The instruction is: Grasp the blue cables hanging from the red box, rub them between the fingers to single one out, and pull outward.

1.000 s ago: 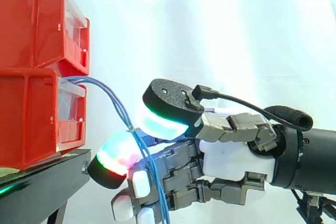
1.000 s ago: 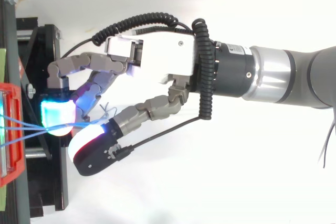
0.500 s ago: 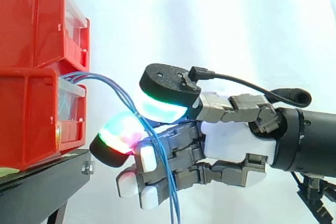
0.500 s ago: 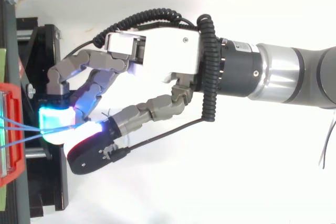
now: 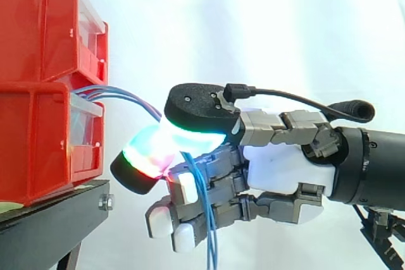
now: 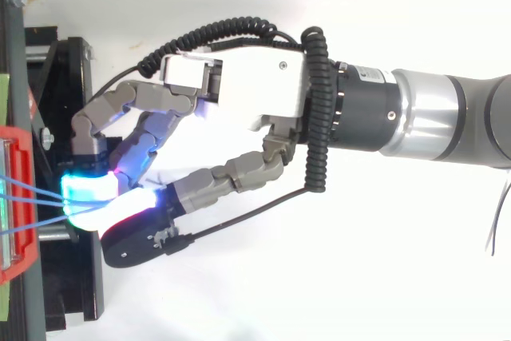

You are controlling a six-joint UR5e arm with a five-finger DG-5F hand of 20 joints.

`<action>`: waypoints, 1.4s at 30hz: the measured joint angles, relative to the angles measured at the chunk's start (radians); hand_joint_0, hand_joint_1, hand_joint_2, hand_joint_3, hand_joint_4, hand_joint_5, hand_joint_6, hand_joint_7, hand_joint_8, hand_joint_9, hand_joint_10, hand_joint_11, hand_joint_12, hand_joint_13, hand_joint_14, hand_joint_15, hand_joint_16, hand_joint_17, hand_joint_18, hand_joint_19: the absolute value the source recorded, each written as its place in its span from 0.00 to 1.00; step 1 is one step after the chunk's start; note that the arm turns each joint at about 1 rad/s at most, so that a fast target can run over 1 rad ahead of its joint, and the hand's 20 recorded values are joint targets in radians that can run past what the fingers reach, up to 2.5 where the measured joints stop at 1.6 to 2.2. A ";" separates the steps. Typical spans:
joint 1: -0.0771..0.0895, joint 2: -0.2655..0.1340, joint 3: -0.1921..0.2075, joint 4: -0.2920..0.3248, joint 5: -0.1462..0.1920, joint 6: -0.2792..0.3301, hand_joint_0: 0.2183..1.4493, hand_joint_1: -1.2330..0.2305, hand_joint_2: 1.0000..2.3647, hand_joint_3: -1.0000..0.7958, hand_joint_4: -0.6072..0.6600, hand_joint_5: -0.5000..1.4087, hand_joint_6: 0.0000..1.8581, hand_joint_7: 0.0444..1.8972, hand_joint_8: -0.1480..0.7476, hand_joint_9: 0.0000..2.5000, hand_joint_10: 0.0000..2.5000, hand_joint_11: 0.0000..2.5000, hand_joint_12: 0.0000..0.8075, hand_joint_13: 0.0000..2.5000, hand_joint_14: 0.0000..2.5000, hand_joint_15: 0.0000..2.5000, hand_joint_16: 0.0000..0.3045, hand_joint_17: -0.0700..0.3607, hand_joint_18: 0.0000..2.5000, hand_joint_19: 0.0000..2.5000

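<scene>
Thin blue cables [image 5: 120, 93] [image 6: 32, 196] come out of the lower red box [image 5: 44, 137] at the left and run right into my hand [image 5: 278, 165]. The thumb pad [image 5: 190, 128] and a glowing fingertip [image 5: 144, 156] press together on the cables, so the hand is shut on them. Below the pinch the cables hang down past the other curled fingers [image 5: 180, 188] toward the bottom edge. In the top view the hand [image 6: 255, 89] reaches left from the arm, and its cyan-white pads [image 6: 92, 193] meet just right of the box front [image 6: 14, 197].
A second red box [image 5: 44, 26] is stacked on the lower one. Both stand on a black stand [image 5: 57, 216] [image 6: 68, 157] at the left. A white curtain is behind everything.
The thumb pad and the fingertip have come together, tightening the pinch on the cables. The hand has risen slightly.
</scene>
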 measured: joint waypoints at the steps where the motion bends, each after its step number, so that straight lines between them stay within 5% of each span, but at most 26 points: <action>1: 0.000 0.001 0.000 -0.002 0.000 0.000 0.38 0.26 0.02 0.50 0.46 0.17 0.51 0.53 0.52 0.44 0.01 0.36 0.47 0.36 0.01 0.24 0.16 0.42 0.31 0.27; 8: 0.000 0.010 0.000 -0.017 -0.001 0.000 0.35 0.27 0.00 0.28 0.56 0.18 0.51 0.48 0.52 0.45 0.01 0.37 0.47 0.37 0.01 0.25 0.16 0.42 0.31 0.28; 24: -0.002 0.038 0.000 -0.110 -0.002 0.000 0.29 0.38 0.00 0.30 0.58 0.18 0.49 0.52 0.53 0.47 0.01 0.36 0.50 0.38 0.01 0.25 0.17 0.43 0.32 0.29; 34: -0.001 0.047 0.000 -0.153 -0.002 0.000 0.34 0.31 0.01 0.43 0.55 0.18 0.50 0.53 0.54 0.47 0.01 0.37 0.50 0.39 0.01 0.25 0.17 0.43 0.33 0.29; 42: 0.000 0.047 0.008 -0.158 0.004 0.002 0.30 0.32 0.00 0.29 0.60 0.18 0.45 0.46 0.52 0.47 0.01 0.36 0.49 0.39 0.01 0.25 0.17 0.43 0.32 0.29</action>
